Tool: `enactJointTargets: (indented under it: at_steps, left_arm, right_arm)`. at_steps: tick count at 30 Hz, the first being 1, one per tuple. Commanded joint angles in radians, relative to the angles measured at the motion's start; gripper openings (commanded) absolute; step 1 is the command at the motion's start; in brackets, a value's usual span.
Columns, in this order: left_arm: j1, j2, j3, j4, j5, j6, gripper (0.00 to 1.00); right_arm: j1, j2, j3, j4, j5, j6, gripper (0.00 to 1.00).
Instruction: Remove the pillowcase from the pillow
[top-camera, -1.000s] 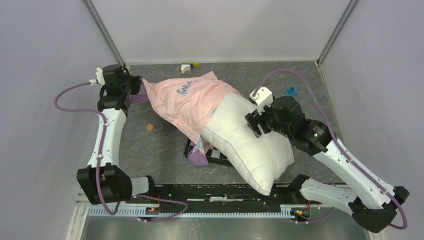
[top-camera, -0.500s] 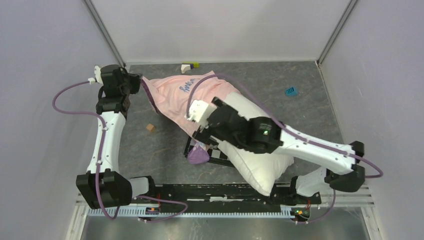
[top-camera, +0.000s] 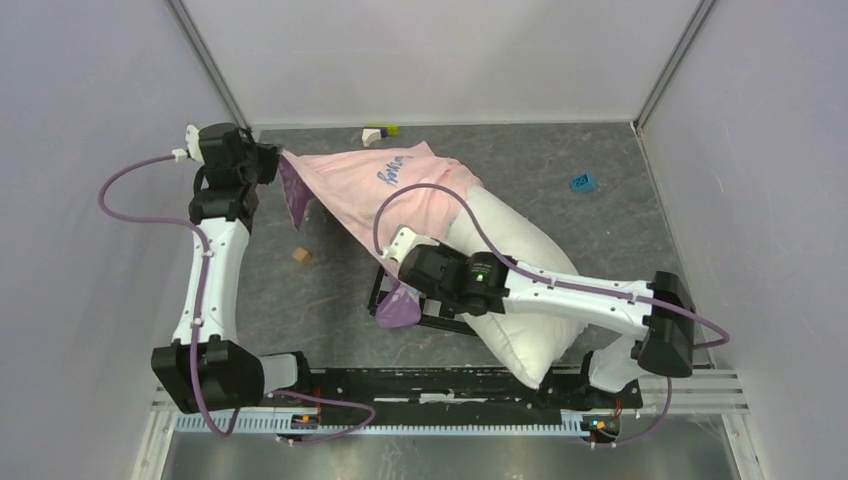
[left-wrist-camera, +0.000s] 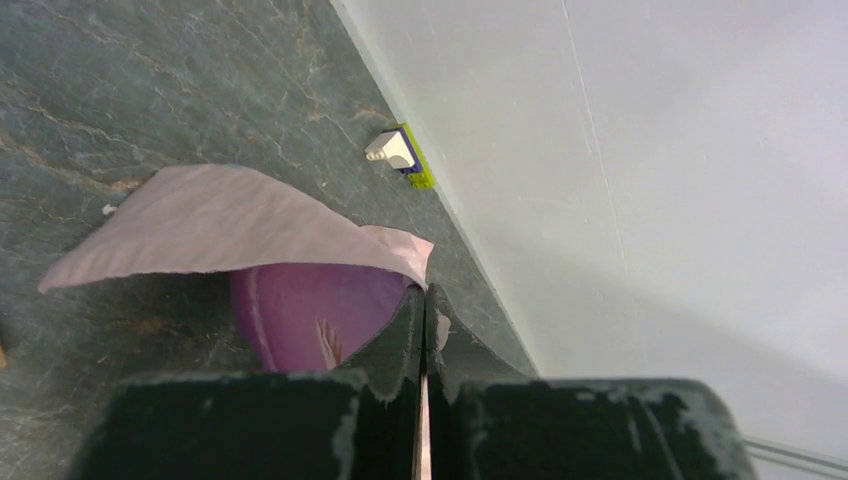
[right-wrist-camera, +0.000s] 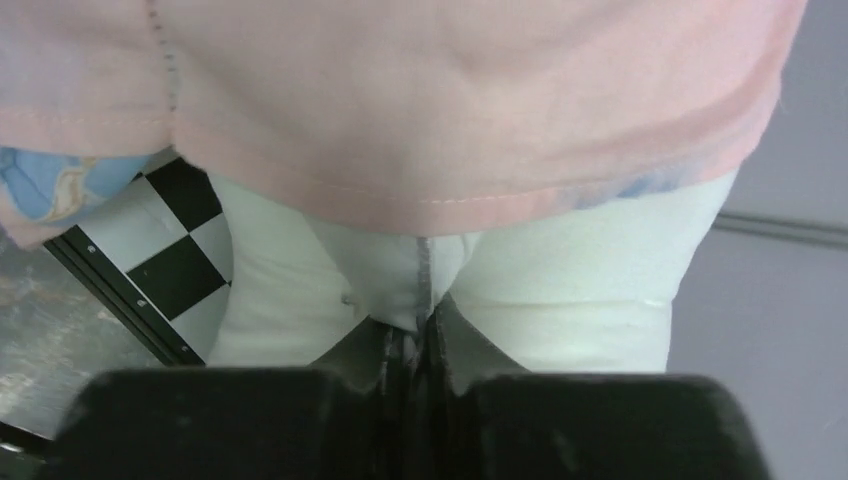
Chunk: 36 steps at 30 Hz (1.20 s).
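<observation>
Left pincer (top-camera: 273, 166) is at the far-left corner of the bench (top-camera: 300, 310), clenched on the pillowcase (top-camera: 375, 200). In the left wrist view the fingers (left-wrist-camera: 400, 325) are pressed together with a corner of the pink fabric (left-wrist-camera: 230, 225) pinched between them, purple trim showing underneath. The cloth runs taut from that corner toward the bench centre, "Journey" lettering facing up.

Right pincer (top-camera: 405, 272) is near the bench centre, at the pillowcase's open hem. In the right wrist view it (right-wrist-camera: 410, 325) is clenched on a fold of the white pillow (right-wrist-camera: 300, 290) just below the pink hem (right-wrist-camera: 450, 210).

The pillow (top-camera: 520, 270) lies diagonally. Its far end is inside the pillowcase, and its bare near end reaches the near edge, right of the middle. Roughly the far half is covered and the rest is exposed.

A checkered board (top-camera: 432, 305) lies flat under the pillow's left side, near the bench centre. A purple-trimmed corner of the pillowcase droops onto its left end. The board (right-wrist-camera: 175, 240) also shows in the right wrist view, beside the pillow.

Loose bits:
- Wooden block (top-camera: 299, 256) near the left edge, apart from the fabric.
- Toy brick (top-camera: 378, 132), white and yellow-green, against the far edge (left-wrist-camera: 402, 157).
- Blue piece (top-camera: 580, 182) toward the far-right corner.
</observation>
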Motion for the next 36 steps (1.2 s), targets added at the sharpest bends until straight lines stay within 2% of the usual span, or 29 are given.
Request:
enactJointTargets:
  at_steps: [1,7,12,16,21,25,31,36]
  left_arm:
    - [0.021,0.031,0.109,0.029,-0.092,0.076,0.02]
    - [0.098,0.129,0.249,-0.041,-0.148,0.119,0.02]
    - [0.232,0.236,0.312,-0.093,-0.099,0.065,0.02]
    - [0.260,0.282,0.284,-0.104,-0.139,0.046,0.02]
    - [0.267,0.261,0.203,-0.108,-0.240,0.000,0.02]
    - [0.278,0.258,0.233,-0.174,-0.322,-0.008,0.02]
    - [0.278,0.276,0.262,-0.188,-0.300,-0.005,0.02]
    - [0.268,0.286,0.257,-0.174,-0.259,-0.006,0.02]
  right_arm:
    - [-0.052,-0.122,-0.086,-0.072,0.099,0.101,0.00]
    - [-0.243,-0.328,-0.114,-0.025,0.270,0.121,0.00]
    - [-0.433,-0.488,-0.152,0.085,0.282,0.055,0.00]
    - [-0.538,-0.544,-0.167,0.096,0.285,0.045,0.00]
    - [-0.594,-0.577,-0.162,0.080,0.333,0.089,0.00]
    - [-0.668,-0.645,-0.166,0.116,0.379,0.079,0.00]
    - [-0.697,-0.721,-0.148,0.127,0.423,0.061,0.00]
    - [-0.697,-0.759,-0.145,0.141,0.355,0.054,0.00]
